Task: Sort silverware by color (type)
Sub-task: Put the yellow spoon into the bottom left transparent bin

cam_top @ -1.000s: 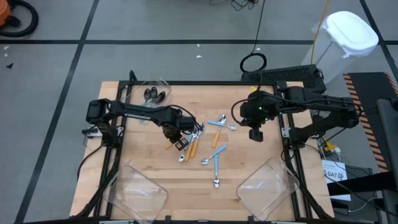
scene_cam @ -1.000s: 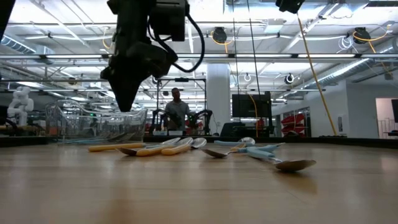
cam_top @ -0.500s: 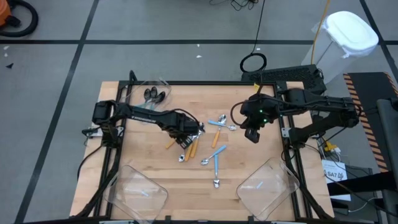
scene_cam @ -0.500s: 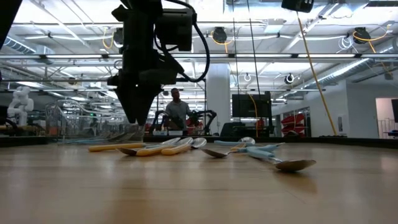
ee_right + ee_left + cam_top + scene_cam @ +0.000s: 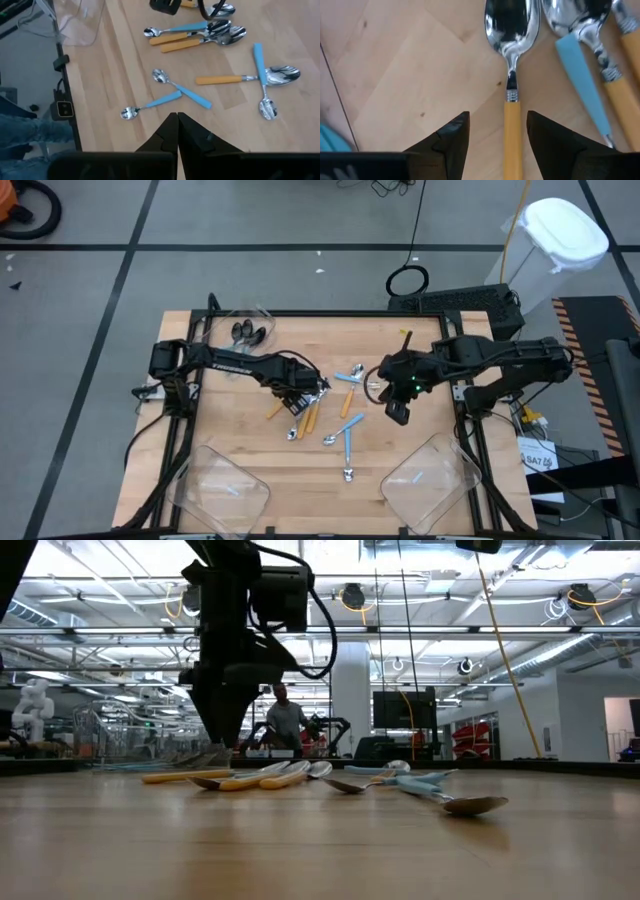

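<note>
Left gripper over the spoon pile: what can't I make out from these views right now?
- High view: left gripper covers the orange spoon it straddles.
- Left wrist view: that spoon's handle end is cut off by the frame edge.
- Low view: the pile overlaps edge-on; count unclear.

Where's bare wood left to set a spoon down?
Free: the table's left side, between the left arm and the front-left clear bin; also the far edge right of the back bin. Crowded: the spoon cluster at centre.
</note>
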Action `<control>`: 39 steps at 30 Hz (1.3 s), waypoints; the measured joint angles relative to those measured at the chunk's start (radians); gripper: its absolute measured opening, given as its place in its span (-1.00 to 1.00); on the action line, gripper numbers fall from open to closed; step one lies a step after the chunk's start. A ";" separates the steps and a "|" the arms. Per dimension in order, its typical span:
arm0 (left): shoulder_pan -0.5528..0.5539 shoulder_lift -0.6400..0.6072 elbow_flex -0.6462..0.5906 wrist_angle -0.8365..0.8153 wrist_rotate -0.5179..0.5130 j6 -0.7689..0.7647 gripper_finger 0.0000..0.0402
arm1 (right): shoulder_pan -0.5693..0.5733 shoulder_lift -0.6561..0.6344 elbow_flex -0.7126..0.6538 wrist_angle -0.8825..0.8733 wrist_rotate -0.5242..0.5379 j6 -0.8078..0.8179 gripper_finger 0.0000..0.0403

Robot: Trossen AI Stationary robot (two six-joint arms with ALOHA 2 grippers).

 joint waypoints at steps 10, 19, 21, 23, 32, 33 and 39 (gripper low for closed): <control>0.002 0.000 -0.063 0.066 0.041 0.040 -0.02 | 0.085 0.009 0.000 0.012 0.099 0.012 -1.00; 0.009 0.000 -0.102 0.132 0.058 0.033 -0.02 | 0.099 0.009 0.000 0.011 0.104 0.009 -1.00; 0.008 0.000 -0.114 0.141 0.059 0.032 -0.02 | 0.099 0.009 0.000 0.010 0.106 0.007 -1.00; 0.008 0.000 -0.125 0.149 0.059 0.033 -0.02 | 0.099 0.009 0.000 0.010 0.106 0.005 -1.00; 0.000 -0.001 -0.167 0.192 0.084 0.038 -0.31 | 0.099 0.009 0.000 0.014 0.153 0.006 -1.00; -0.001 -0.002 -0.171 0.198 0.084 0.040 -0.36 | 0.099 0.009 0.000 0.015 0.153 0.006 -1.00; -0.019 -0.006 -0.196 0.257 0.087 0.040 -0.63 | 0.099 0.009 0.000 0.031 0.156 0.002 -1.00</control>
